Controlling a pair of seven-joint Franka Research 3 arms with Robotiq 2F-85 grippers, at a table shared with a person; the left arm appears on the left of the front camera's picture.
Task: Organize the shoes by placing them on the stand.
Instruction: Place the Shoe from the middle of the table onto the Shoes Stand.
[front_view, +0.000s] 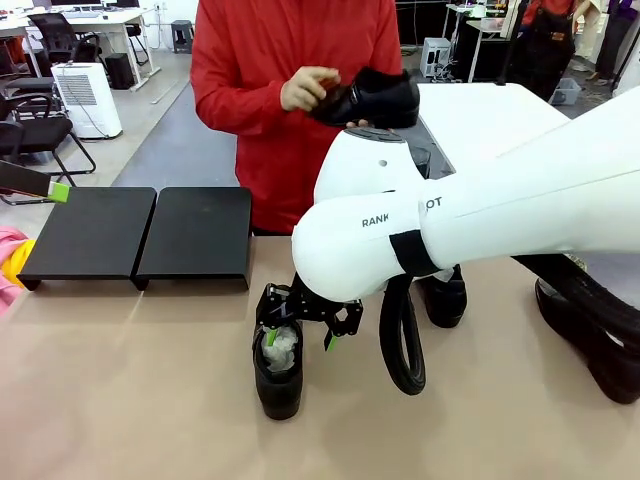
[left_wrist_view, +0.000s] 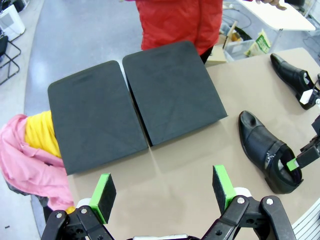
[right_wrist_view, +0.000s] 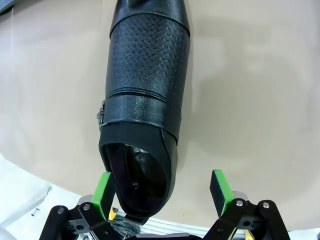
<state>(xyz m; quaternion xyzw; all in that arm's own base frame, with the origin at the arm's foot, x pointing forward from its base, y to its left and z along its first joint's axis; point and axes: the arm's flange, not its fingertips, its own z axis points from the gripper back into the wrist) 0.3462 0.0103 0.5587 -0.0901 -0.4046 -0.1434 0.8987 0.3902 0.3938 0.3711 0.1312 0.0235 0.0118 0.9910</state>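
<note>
You can count four shoes, though the dark shape (front_view: 592, 345) at the right edge is half hidden and only looks like one; one shoe (front_view: 278, 375) stands on the table (front_view: 120, 400) under your right gripper (front_view: 298, 336), whose jaws are wide and hold nothing; a second shoe (front_view: 445, 298) sits behind the arm; the person's hand (front_view: 305, 90) holds a third shoe (front_view: 372, 98). Your left gripper (left_wrist_view: 164, 189) is wide too, empty, near the one stand (left_wrist_view: 135, 100) of two panels.
</note>
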